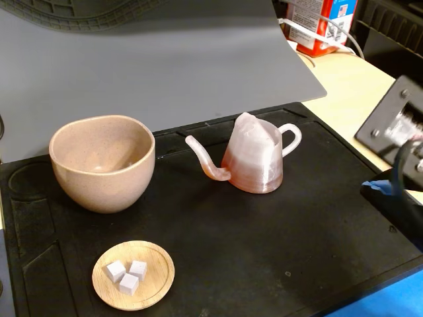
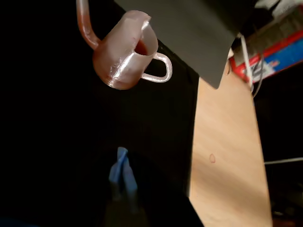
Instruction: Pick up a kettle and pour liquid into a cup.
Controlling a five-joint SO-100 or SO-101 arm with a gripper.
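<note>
The kettle (image 1: 254, 155), translucent pinkish-white with a loop handle on its right, stands upright mid-mat, its thin spout pointing left. Reddish-brown liquid (image 1: 258, 177) tints its lower body and spout. The beige-pink speckled cup (image 1: 102, 162) stands upright and looks empty, left of the kettle and a short gap beyond the spout tip. My gripper (image 1: 391, 191), dark with blue-taped tips, sits low at the mat's right edge, well clear of the kettle. In the wrist view the kettle (image 2: 125, 49) is at the top. The gripper (image 2: 122, 172) is below it, blue tips together and holding nothing.
A small wooden dish (image 1: 133, 274) with three white cubes lies at the front left of the black mat (image 1: 264, 251). A grey sheet (image 1: 165, 59) lies behind it. A red and blue box (image 1: 324, 23) and cables stand at the back right on the wooden table (image 1: 350, 86).
</note>
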